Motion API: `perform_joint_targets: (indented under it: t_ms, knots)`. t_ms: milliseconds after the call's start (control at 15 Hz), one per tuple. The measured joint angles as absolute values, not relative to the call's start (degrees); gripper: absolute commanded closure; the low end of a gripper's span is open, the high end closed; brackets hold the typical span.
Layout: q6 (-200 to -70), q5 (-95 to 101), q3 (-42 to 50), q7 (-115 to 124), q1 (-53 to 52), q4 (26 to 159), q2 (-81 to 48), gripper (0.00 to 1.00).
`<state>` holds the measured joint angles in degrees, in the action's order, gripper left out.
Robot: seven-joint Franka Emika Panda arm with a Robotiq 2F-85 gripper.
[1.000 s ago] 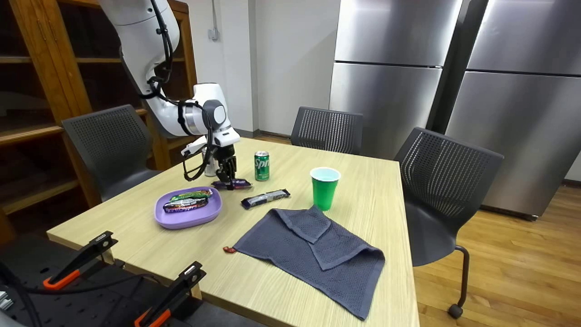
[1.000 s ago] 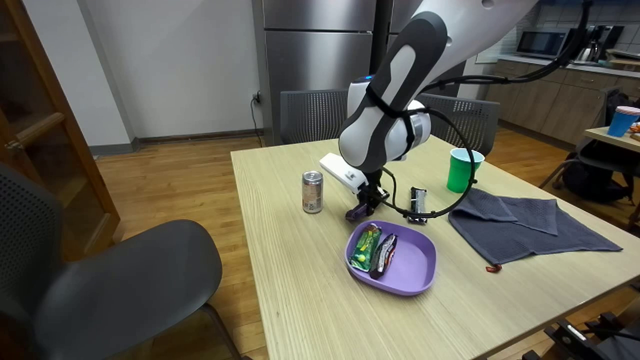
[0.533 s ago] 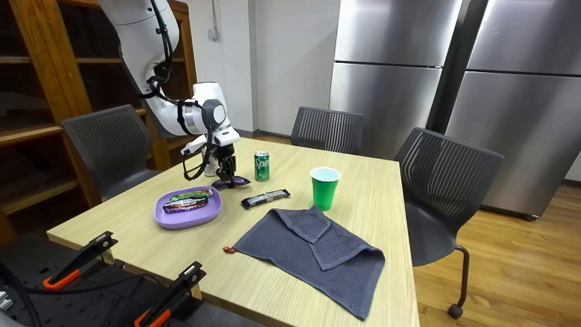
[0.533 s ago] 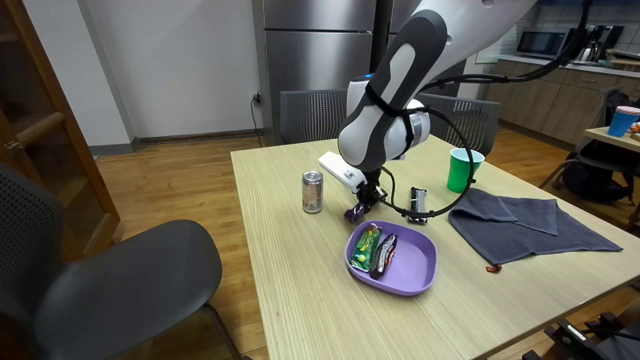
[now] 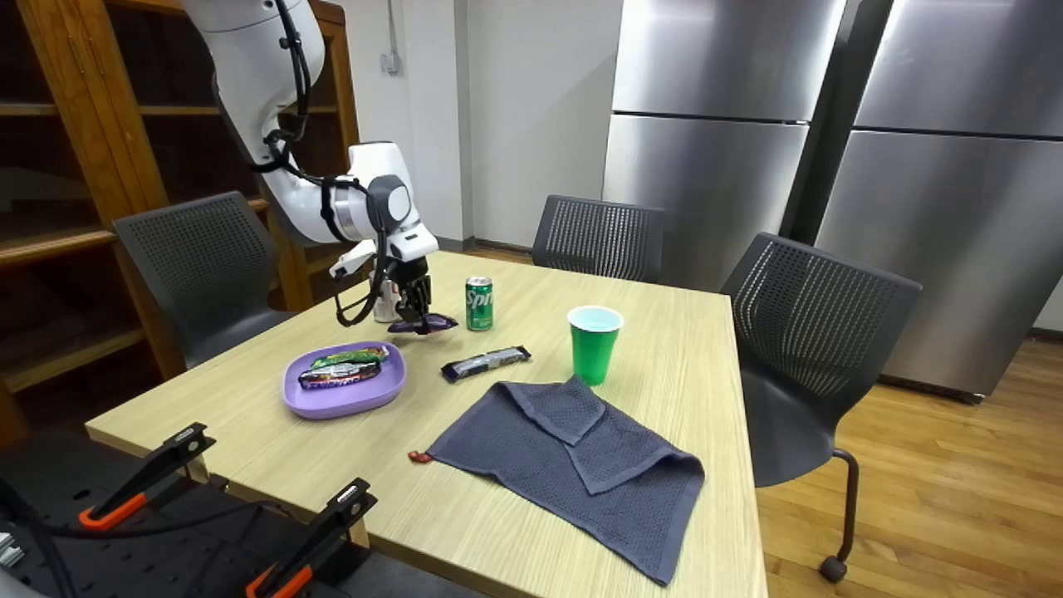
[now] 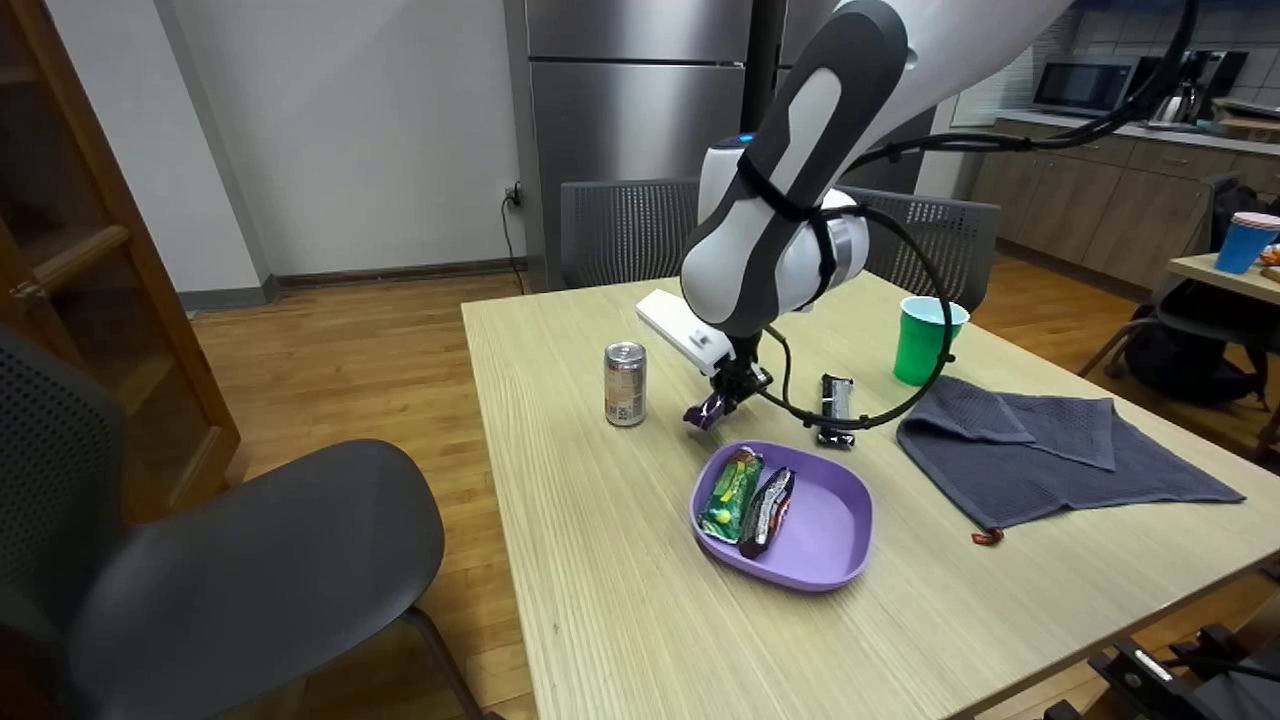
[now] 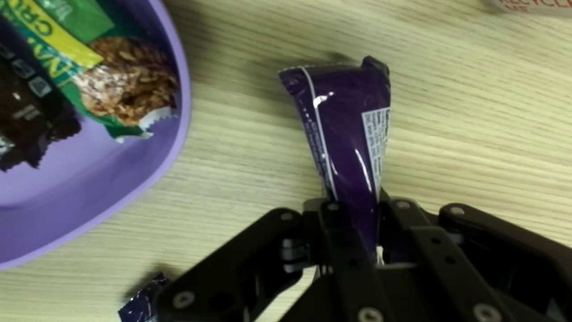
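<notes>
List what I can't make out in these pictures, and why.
Purple packet, held part: covered by the gripper, wrist view.
Its small print: blurred, wrist view.
Pale can: cut off at the top right corner, wrist view.
Sprite can: unseen in an exterior view, probably behind the arm.

A snack bar point(image 7: 344, 129) sits in the gripper point(image 7: 357, 203), over the table point(image 7: 469, 134). Left of the gripper in the wrist view is a tray point(image 7: 182, 98); in it a granola bar point(image 7: 120, 76) and a candy bar point(image 7: 27, 103) lie side by side. In an exterior view a Sprite can point(image 5: 479, 304) stands near, right of the gripper, a loose bar point(image 5: 486, 364) lies before the gripper to the right, and a cup point(image 5: 592, 349) stands farther right, with a cloth point(image 5: 573, 465) before it. Another can point(image 6: 625, 385) stands left of the gripper in an exterior view.
</notes>
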<state>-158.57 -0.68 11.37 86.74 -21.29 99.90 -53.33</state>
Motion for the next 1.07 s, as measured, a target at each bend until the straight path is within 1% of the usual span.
perform_joint_targets:
  t_ms: [333, 1067]
  knots:
    - [-162.76, -0.61, 11.10, 83.74, -21.42, 105.65, -49.56, 0.96]
    - [-169.65, -0.61, 9.41, 72.80, -21.98, 122.64, -38.02, 0.96]
